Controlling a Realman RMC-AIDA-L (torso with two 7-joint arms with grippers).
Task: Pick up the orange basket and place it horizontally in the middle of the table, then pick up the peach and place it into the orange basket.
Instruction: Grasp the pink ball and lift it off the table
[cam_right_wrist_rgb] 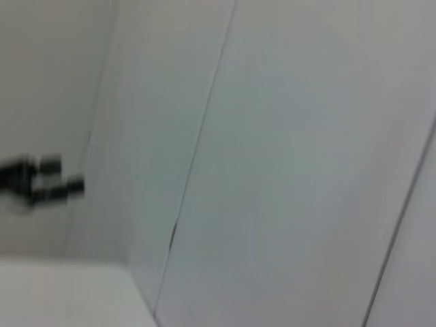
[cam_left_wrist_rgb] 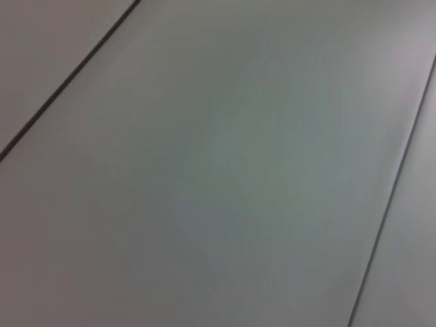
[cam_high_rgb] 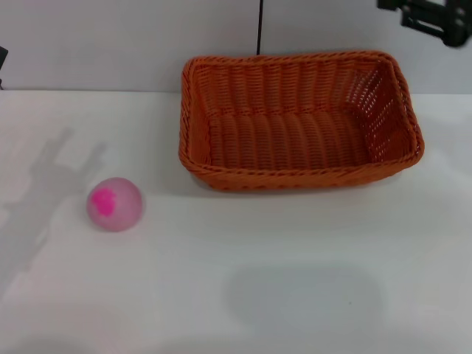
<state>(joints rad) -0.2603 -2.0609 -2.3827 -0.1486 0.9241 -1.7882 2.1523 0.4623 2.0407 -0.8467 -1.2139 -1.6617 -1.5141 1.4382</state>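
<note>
A: How does the table point(cam_high_rgb: 310, 295) look?
B: The orange basket point(cam_high_rgb: 299, 122) sits upright at its far side, long axis left to right. The peach point(cam_high_rgb: 114, 204) lies near-left, well apart.
A: Grippers?
B: The right gripper point(cam_high_rgb: 431, 18) hangs high at the far right; its fingers are part open. The left is open.

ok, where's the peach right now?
Head view: the peach sits on the table on the robot's left side, apart from the orange basket, which lies further back and to the right. Neither gripper is near it.
</note>
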